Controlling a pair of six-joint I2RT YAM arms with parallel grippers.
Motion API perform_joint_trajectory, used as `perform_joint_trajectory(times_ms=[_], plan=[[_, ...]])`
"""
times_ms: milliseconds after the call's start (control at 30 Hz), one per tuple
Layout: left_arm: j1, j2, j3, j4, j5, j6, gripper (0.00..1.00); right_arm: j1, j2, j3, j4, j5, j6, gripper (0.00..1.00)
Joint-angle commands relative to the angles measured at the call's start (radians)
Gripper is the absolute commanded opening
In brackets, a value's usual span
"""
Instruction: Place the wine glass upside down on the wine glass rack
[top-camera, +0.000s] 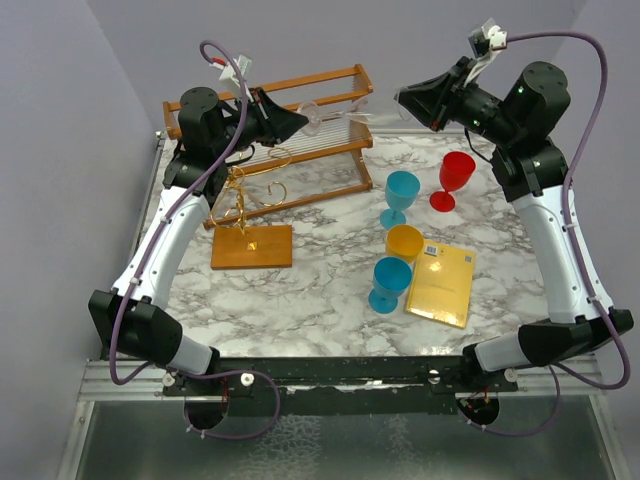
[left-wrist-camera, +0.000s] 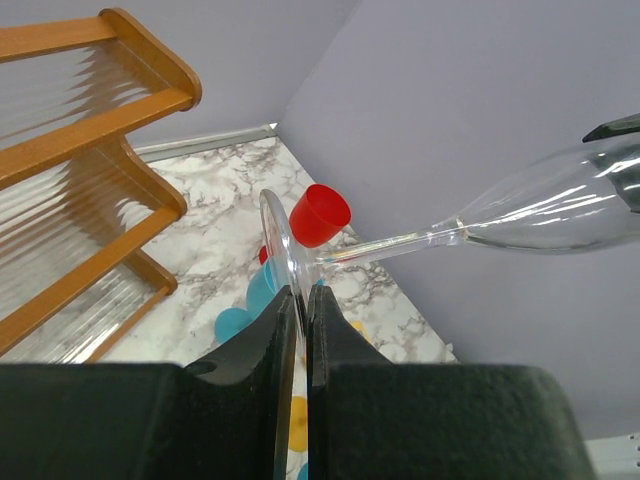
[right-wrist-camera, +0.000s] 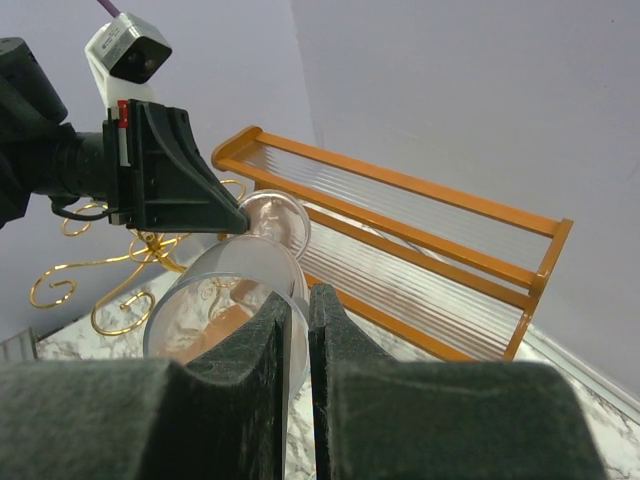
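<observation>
So the clear stemmed wine glass is up in the air lying sideways, strung between both arms; in the top view it sits over the two-tier wooden slatted shelf. The left gripper is pinching the glass's flat round foot edge-on. The right gripper is clamped on the bowl's rim, one finger inside, one outside. The small gold wire rack with its orange-brown wooden base stands on the white marble table, just beside the shelf's front left corner, not touching the glass.
</observation>
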Motion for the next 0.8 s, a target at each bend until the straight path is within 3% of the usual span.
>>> perform_joint_trajectory(times_ms=[0, 433, 767], plan=[[-0.01, -0.018, -0.009, 0.087, 0.004, 0.012, 0.0, 0.005, -0.045, -0.045, 0.051, -0.01, -0.019, 0.01], [0.004, -0.066, 0.0, 0.077, 0.016, 0.104, 0.0, 0.005, -0.102, -0.083, -0.024, 0.076, -0.126, 0.26], [0.048, -0.109, 0.025, 0.015, -0.023, 0.197, 0.0, 0.005, -0.13, -0.063, -0.106, 0.131, -0.211, 0.38]])
